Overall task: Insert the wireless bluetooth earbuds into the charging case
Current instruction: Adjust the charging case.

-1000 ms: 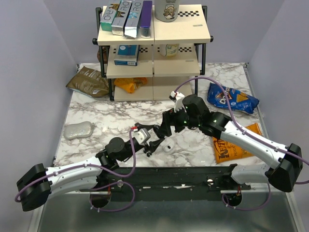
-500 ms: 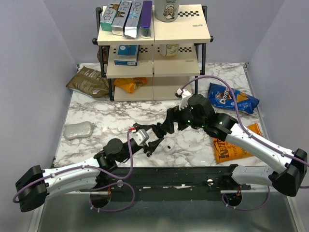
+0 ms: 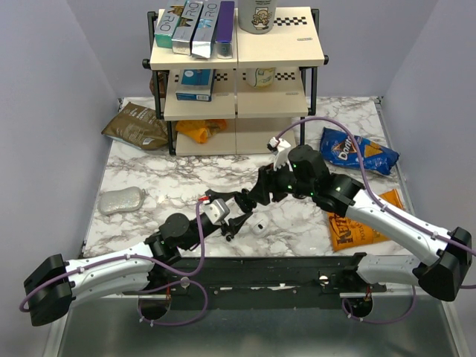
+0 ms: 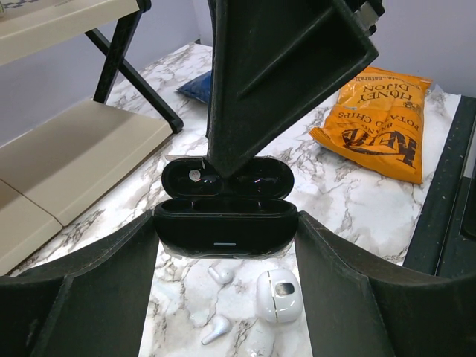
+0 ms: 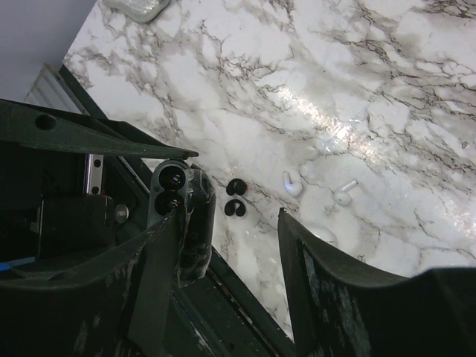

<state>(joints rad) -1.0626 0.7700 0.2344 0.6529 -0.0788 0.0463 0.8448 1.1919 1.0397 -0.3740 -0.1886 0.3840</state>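
My left gripper [image 4: 226, 223] is shut on the black charging case [image 4: 223, 236], holding it above the marble with its lid open and both sockets looking empty. In the top view the left gripper [image 3: 235, 216] is at the table's front middle. A finger [image 4: 275, 67] of my right gripper comes down from above, its tip at the case's lid. My right gripper [image 5: 230, 223] is open and empty, close above the left one [image 3: 251, 196]. Two black earbuds [image 5: 236, 197] lie side by side on the marble, seen in the right wrist view and the top view.
A white earbud case [image 4: 279, 294] [image 3: 258, 225] and two white earbuds [image 4: 220, 275] [image 4: 217, 328] lie under the held case. An orange chip bag [image 3: 357, 227] and a blue one [image 3: 357, 154] are at the right. The shelf rack [image 3: 236, 89] stands behind. A silver pouch [image 3: 121, 199] is at the left.
My right wrist has turned and shifted slightly over the left gripper. The left gripper still holds the case in nearly the same place.
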